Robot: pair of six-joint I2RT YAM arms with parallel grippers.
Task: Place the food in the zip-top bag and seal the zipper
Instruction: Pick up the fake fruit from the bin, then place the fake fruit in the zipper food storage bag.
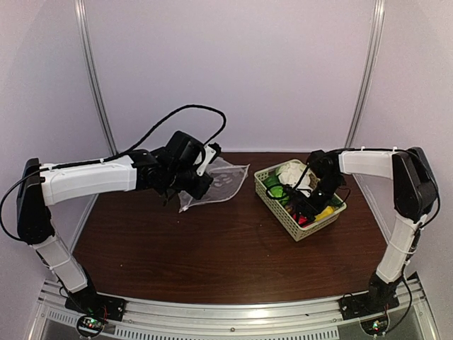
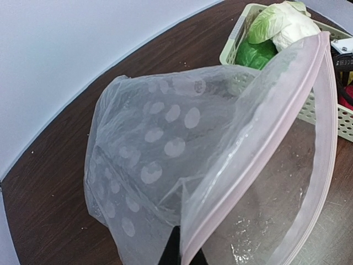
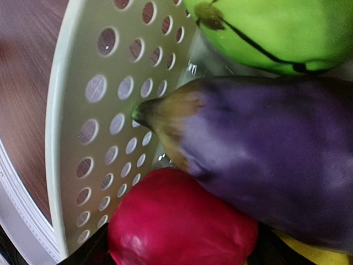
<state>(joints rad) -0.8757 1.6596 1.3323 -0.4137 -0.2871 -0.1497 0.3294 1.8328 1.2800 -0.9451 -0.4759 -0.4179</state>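
My left gripper (image 1: pixel 200 186) is shut on the mouth edge of the zip-top bag (image 1: pixel 216 180), holding it lifted and open. In the left wrist view the gripper (image 2: pixel 179 256) pinches the pinkish-white zipper (image 2: pixel 259 143) strip of the clear dotted bag (image 2: pixel 165 143), which holds no food. My right gripper (image 1: pixel 304 209) is down in the basket. In the right wrist view the gripper (image 3: pixel 182 251) is closing on the red-pink ball (image 3: pixel 182 221), one finger on each side. The purple eggplant (image 3: pixel 265 149) lies against the ball, with a green piece (image 3: pixel 276 27) beyond it.
The pale green lattice basket (image 1: pixel 282 211) stands at the right of the table and also holds the white cauliflower (image 1: pixel 289 172), green pieces (image 1: pixel 271 185) and a yellow piece (image 1: pixel 325 211). Its perforated wall (image 3: pixel 83 110) is close beside my right gripper. The bag mouth faces the basket (image 2: pixel 345 118).
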